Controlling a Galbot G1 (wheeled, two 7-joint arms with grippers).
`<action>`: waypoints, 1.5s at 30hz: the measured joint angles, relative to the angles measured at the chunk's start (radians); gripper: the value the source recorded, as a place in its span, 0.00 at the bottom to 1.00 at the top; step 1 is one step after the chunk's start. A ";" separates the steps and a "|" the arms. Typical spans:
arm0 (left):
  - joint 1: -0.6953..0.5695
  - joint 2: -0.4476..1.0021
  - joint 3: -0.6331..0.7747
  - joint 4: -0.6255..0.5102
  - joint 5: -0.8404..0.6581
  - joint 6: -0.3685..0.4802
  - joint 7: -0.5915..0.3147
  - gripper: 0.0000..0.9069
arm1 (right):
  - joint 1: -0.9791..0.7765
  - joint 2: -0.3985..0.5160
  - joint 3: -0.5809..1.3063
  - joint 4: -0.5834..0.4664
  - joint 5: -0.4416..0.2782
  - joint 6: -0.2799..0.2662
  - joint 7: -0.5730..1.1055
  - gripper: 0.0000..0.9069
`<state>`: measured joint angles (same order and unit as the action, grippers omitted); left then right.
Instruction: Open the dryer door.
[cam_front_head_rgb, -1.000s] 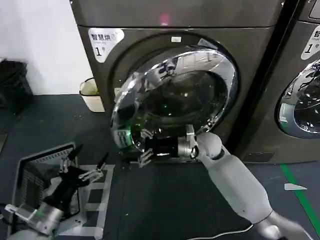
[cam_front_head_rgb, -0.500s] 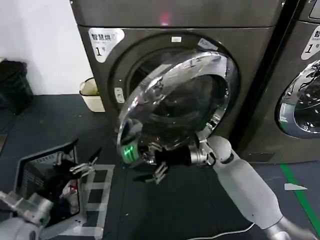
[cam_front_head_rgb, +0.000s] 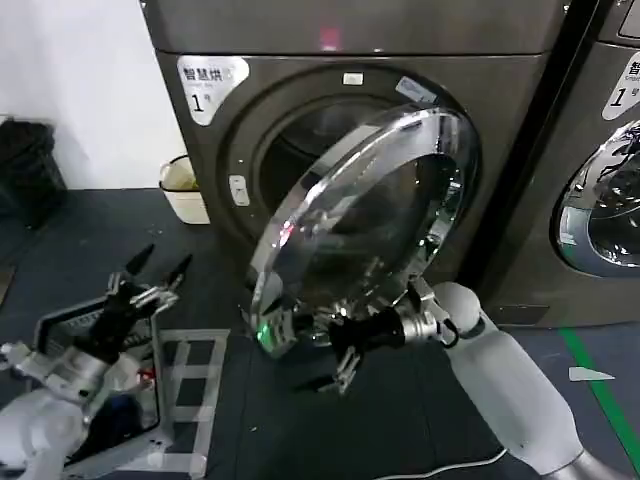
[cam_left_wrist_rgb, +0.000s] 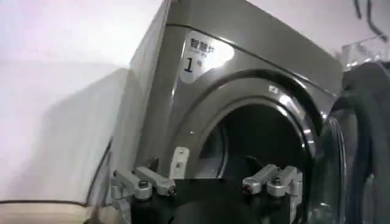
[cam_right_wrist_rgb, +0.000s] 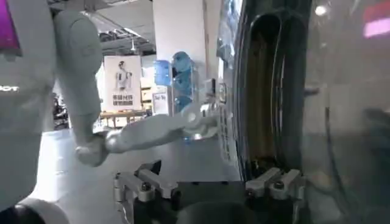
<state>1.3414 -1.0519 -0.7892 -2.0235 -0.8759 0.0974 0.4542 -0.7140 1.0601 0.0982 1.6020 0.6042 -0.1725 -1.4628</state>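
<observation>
The dryer (cam_front_head_rgb: 350, 90) is dark bronze-grey with a white "1" sticker (cam_front_head_rgb: 208, 82) and a pink light on top. The dryer door (cam_front_head_rgb: 370, 220), chrome-rimmed with dark glass, stands swung partly outward, hinged on its right side, and the dark drum opening (cam_front_head_rgb: 300, 140) shows behind it. My right gripper (cam_front_head_rgb: 325, 352) is open at the door's lower rim, one finger below the edge. In the right wrist view the gripper (cam_right_wrist_rgb: 210, 185) has the door's edge (cam_right_wrist_rgb: 268, 91) close to one finger. My left gripper (cam_front_head_rgb: 150, 275) hovers open low on the left, away from the door; the left wrist view shows this gripper (cam_left_wrist_rgb: 210, 185) facing the opening.
A second similar machine (cam_front_head_rgb: 610, 200) stands at the right. A white bin (cam_front_head_rgb: 180, 185) sits against the wall left of the dryer, with a black bag (cam_front_head_rgb: 25, 170) further left. A metal-framed box (cam_front_head_rgb: 60, 340) and white tape marks (cam_front_head_rgb: 190, 380) lie on the dark floor.
The door has swung further outward. My right gripper moved down and toward me along the lower rim. My left arm rose, and its gripper now points toward the dryer.
</observation>
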 joint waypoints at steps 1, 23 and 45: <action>-0.014 0.012 0.017 0.004 -0.008 0.002 0.002 1.00 | -0.004 -0.004 0.005 0.000 0.000 0.003 0.000 1.00; -0.302 0.142 0.398 0.161 -0.018 0.011 0.053 1.00 | -0.279 -0.092 0.375 0.102 -0.007 0.046 0.004 1.00; -0.380 0.132 0.584 0.135 0.016 0.052 0.140 1.00 | -0.576 0.105 1.012 0.247 0.023 0.129 0.491 1.00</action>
<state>0.9615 -0.9198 -0.2055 -1.8889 -0.8598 0.1493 0.5946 -1.2901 1.1656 1.1100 1.8490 0.6273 -0.0431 -0.9718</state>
